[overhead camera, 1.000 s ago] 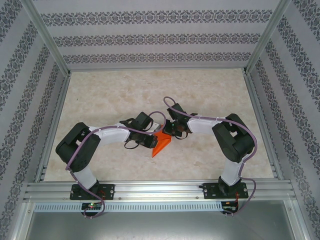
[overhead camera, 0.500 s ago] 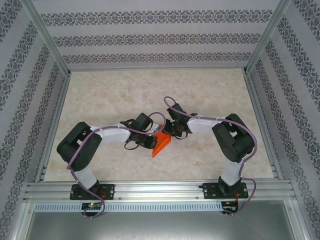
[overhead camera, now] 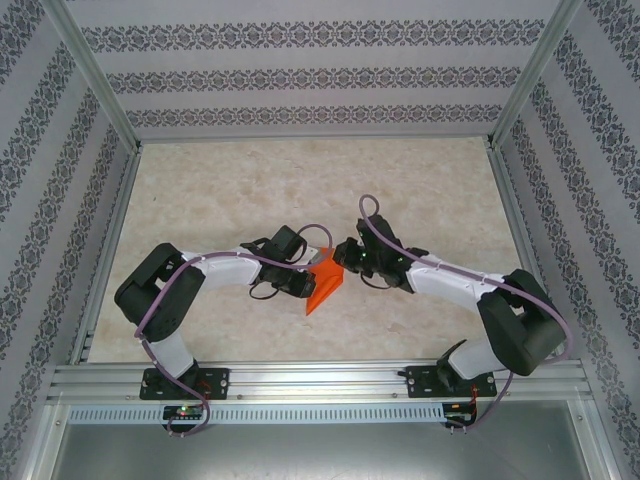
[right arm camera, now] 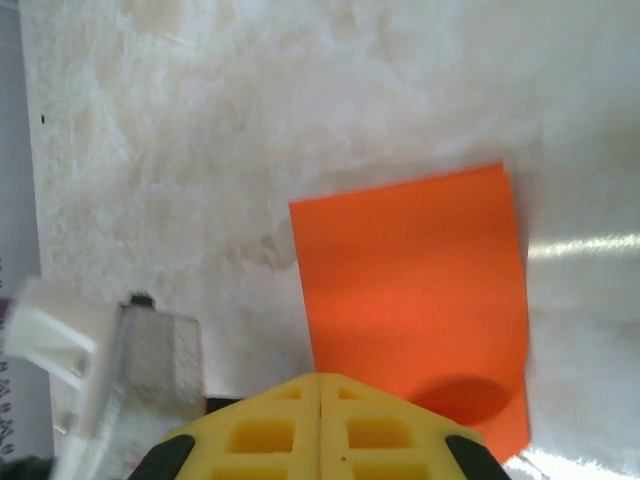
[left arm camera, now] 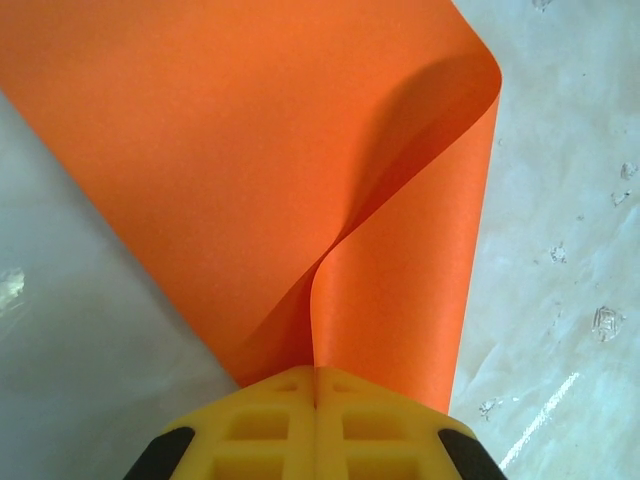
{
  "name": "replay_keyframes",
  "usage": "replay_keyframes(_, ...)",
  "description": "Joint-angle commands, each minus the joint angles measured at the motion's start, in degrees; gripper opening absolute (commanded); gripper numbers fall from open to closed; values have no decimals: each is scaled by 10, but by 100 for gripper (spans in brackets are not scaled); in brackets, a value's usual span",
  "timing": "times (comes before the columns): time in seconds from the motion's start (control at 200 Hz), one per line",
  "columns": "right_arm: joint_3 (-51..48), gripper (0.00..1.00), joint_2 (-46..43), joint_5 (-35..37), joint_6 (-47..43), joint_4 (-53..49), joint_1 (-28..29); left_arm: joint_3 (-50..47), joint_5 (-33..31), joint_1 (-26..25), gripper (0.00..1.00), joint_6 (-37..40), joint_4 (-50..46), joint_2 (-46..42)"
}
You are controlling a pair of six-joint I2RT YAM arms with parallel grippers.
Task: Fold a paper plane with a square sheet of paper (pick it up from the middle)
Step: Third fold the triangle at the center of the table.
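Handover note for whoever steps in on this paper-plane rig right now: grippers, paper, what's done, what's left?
Left gripper: shut on the orange paper, pinching it where one flap curls up.
Right gripper: shut, apparently empty, just above the paper.
Paper: near the middle of the table, between the grippers, folded to a narrow pointed shape.
Done: pickup, early folds.
Left: flatten the curled flap and finish the wings; how many folds remain is unclear.
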Motion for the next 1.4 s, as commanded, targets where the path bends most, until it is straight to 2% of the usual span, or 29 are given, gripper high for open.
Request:
replay_keyframes(0.0, -43, 5, 10, -4, 60, 95, 37, -1, 0, 7, 5, 9, 1, 19)
replay_keyframes(0.13, -53, 4, 43, -1, 84, 136, 74, -1, 0, 6, 5, 10, -1, 20)
replay_keyframes(0.305, -61, 4, 83, -4, 103, 183, 89, 1, 0, 6, 5, 11, -5, 18)
replay_keyframes(1.189, -99, 7, 128, 28, 113, 130, 91, 11, 2, 6, 5, 20, -20, 34)
replay_keyframes(1.394, -104, 8, 61, 17, 115, 174, 74, 11, 1, 6, 5, 21, -23, 39)
